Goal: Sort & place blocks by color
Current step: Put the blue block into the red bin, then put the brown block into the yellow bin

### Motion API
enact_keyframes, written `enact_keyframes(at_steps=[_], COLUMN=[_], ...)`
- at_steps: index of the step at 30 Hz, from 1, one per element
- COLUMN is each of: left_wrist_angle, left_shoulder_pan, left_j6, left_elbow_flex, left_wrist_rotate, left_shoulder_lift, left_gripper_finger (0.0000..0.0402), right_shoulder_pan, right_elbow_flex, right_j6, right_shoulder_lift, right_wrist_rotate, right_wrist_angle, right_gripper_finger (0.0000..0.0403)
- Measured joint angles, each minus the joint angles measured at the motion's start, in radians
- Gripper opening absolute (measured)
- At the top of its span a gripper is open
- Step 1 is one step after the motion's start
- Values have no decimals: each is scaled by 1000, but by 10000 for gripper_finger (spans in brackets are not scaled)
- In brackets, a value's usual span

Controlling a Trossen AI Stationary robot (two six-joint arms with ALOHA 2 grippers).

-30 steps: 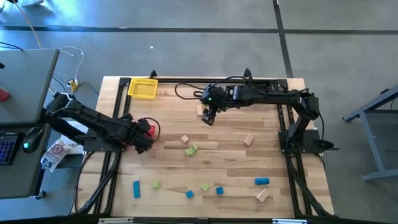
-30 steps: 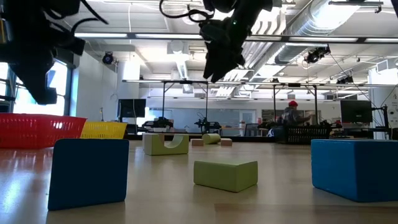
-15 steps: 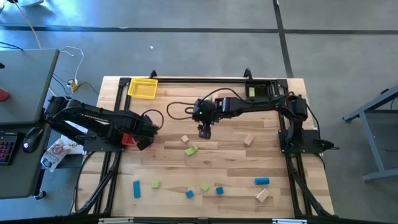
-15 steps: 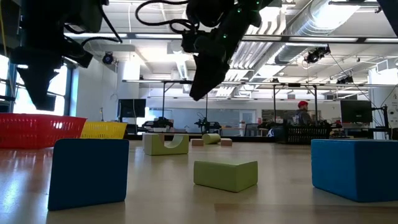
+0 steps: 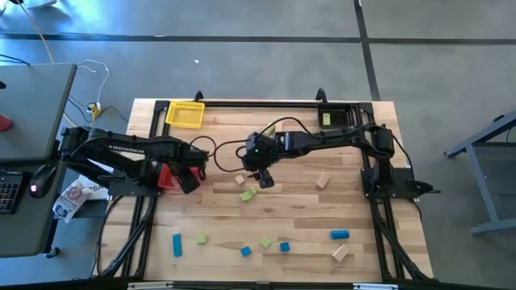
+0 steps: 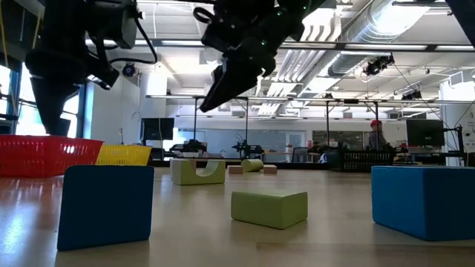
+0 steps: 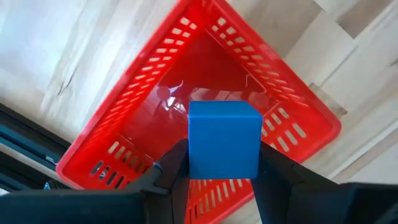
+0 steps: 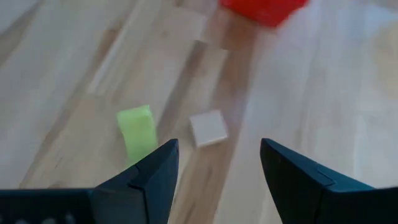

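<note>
Two arms working: left gripper (image 7: 214,163) is clamping a blue cube (image 7: 224,139) right above the red bin (image 7: 124,112), while the right gripper (image 8: 214,163), jaws spread, is hovering nearest the tan cube (image 8: 208,128).

Table (image 5: 306,217) is pale butcher-block wood with a light satin sheen (plank seams and grain visible); red bin (image 7: 205,81) is glossy slotted plastic, reflections on its floor; yellow bin (image 5: 185,113) looks like the same perforated plastic. Blue block (image 7: 224,140) is smooth matt-painted; green block (image 8: 138,130) also matt; tan block (image 8: 208,127) bare wood; left gripper (image 7: 214,171) fingers look like matt black plastic.
</note>
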Motion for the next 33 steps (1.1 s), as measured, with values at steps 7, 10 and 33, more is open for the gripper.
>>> enact_keyframes(at_steps=[7,10,33], left_wrist_angle=[0,3,23], left_shoulder_pan=[32,32,28], left_j6=[12,27,53], left_elbow_flex=[0,0,127], left_wrist_rotate=[4,19,40], left_shoulder_lift=[0,0,0], left_gripper_finger=[144,169,206], right_shoulder_pan=[0,0,-13], right_elbow_flex=[0,0,0], right_j6=[-42,-69,-130], right_shoulder_lift=[57,87,189], right_wrist_rotate=[-30,-30,-66], right_wrist_angle=[24,46,218], right_gripper_finger=[213,213,213])
